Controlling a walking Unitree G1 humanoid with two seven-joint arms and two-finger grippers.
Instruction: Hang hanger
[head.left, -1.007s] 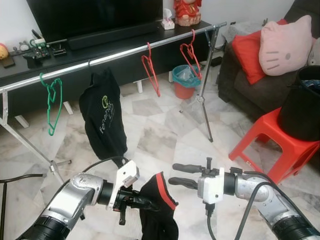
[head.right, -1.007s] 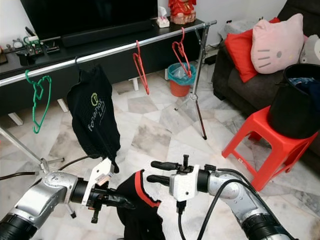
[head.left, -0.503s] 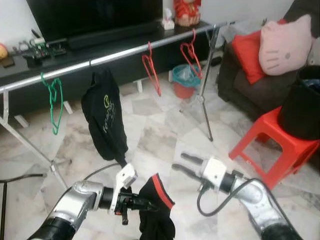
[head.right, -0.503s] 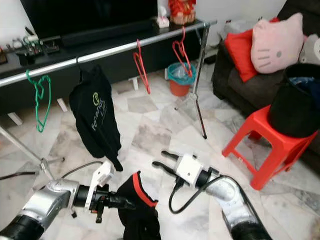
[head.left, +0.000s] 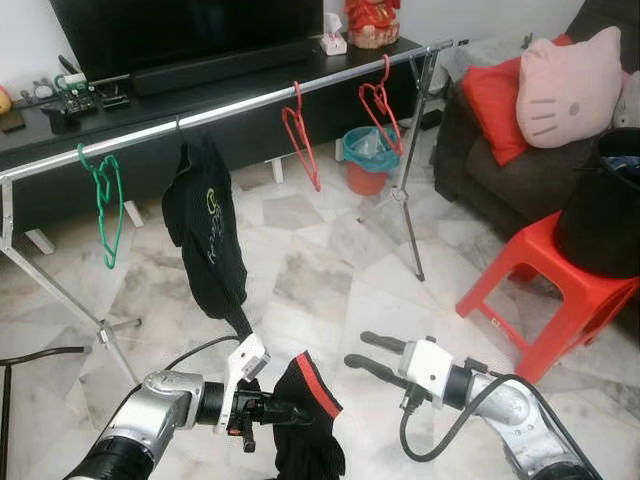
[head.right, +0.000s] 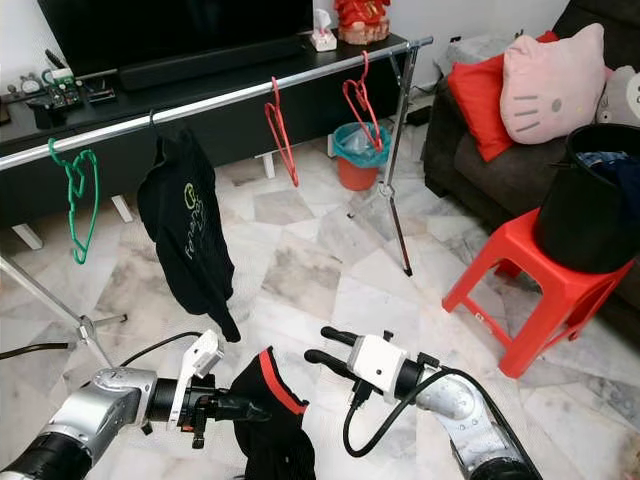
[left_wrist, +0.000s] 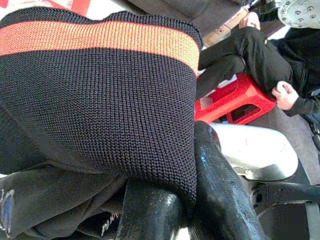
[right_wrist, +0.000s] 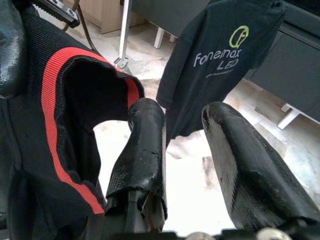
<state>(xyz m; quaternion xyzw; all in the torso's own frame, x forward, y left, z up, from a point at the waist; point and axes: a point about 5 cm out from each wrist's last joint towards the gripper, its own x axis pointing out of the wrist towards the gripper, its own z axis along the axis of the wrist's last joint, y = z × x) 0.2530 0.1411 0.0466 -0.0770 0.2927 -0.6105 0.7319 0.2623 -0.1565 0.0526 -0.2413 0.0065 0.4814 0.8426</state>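
The left hand grips the black garment while the open right hand could snag its collar.

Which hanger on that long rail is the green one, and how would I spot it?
Find the silver rail in front of the TV bench. Follow it to its left end, past the hung black shirt. The green hanger hangs there, bare; the two other bare hangers are red and hang right of the shirt.
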